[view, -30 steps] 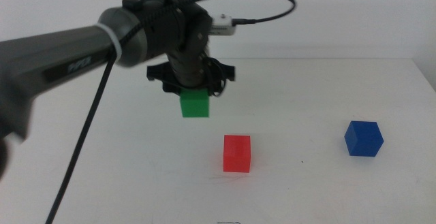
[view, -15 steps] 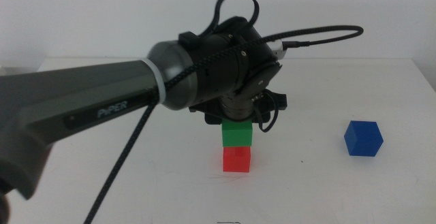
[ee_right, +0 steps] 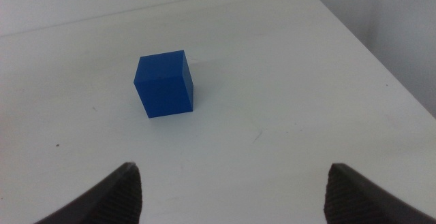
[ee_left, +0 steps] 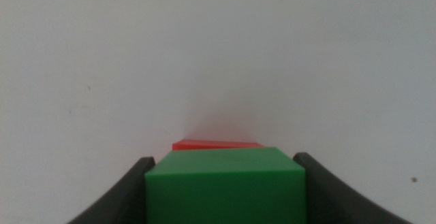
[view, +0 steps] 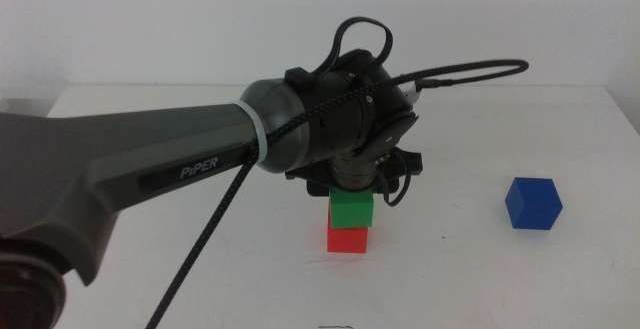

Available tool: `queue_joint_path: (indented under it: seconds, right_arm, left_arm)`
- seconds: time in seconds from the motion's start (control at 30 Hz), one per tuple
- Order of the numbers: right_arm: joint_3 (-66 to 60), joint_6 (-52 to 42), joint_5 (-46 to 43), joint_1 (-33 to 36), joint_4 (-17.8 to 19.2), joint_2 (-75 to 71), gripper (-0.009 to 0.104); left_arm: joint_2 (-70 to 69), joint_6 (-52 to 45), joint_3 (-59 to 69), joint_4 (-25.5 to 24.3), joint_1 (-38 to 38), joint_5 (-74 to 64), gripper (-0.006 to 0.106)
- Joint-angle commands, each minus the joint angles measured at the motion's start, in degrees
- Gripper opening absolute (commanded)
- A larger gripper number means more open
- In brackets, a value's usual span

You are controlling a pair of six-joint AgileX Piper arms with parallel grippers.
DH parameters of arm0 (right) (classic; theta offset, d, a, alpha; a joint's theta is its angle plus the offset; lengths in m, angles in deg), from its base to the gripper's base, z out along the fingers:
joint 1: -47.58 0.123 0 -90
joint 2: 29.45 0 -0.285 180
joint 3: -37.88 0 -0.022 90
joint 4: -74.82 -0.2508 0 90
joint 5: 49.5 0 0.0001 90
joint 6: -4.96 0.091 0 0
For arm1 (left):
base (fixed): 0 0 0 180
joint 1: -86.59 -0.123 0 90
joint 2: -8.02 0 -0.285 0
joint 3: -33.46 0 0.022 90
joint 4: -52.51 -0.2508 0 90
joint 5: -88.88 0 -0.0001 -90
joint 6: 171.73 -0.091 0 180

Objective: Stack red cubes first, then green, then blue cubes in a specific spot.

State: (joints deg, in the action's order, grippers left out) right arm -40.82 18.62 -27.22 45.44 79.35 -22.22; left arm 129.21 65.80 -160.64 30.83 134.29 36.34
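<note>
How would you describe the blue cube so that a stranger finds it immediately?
Start at the white table, then pass right of the left gripper over the red cube and green cube. The blue cube stands alone there, untouched, unlike the stacked pair.

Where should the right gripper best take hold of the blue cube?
Probably from above, across two opposite side faces of the blue cube. It sits flat and alone on the table, and the right gripper, jaws open wide, has clear room either side.
</note>
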Motion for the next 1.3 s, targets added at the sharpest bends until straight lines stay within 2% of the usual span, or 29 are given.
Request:
queue_joint_path:
  seconds: [0.0,0.23,0.27,0.5,0.67,0.8,1.0,1.13,1.2,1.27]
  right_arm:
    - [0.87,-0.51,-4.02,-0.32,0.69,-1.30,0.094]
    - [0.87,-0.51,-4.02,-0.32,0.69,-1.30,0.094]
    - [0.87,-0.51,-4.02,-0.32,0.69,-1.30,0.094]
    - [0.87,-0.51,-4.02,-0.32,0.69,-1.30,0.094]
    - [0.87,-0.51,-4.02,-0.32,0.69,-1.30,0.094]
    - [0.87,-0.51,-4.02,-0.32,0.69,-1.30,0.094]
    - [0.87,-0.51,-4.02,-0.32,0.69,-1.30,0.094]
    - [0.87,-0.51,-4.02,-0.32,0.69,-1.30,0.094]
    - [0.87,-0.51,-4.02,-0.32,0.69,-1.30,0.094]
    - [0.87,-0.51,-4.02,-0.32,0.69,-1.30,0.094]
  left_arm:
    - [-2.63,0.82,-1.23,-1.11,0.19,0.82,-0.001]
    - [-1.81,0.82,-1.23,-1.11,0.19,0.68,-0.001]
    - [-1.70,0.29,-1.23,-1.96,0.19,0.68,0.025]
    - [-1.69,-2.48,-1.23,-3.98,0.19,0.78,0.068]
    - [-1.69,-2.85,-1.23,-4.46,0.19,1.21,0.085]
    - [-1.75,-3.15,-1.23,-4.46,0.19,1.34,0.090]
    - [-6.44,-8.04,-1.23,-3.87,0.19,-0.15,0.091]
    - [-14.44,-19.41,-1.23,-3.25,0.19,-2.36,0.091]
    - [-19.31,-28.08,-1.23,-1.94,0.14,-4.05,0.091]
    - [-23.62,-31.96,-0.66,-0.31,0.09,-5.68,0.091]
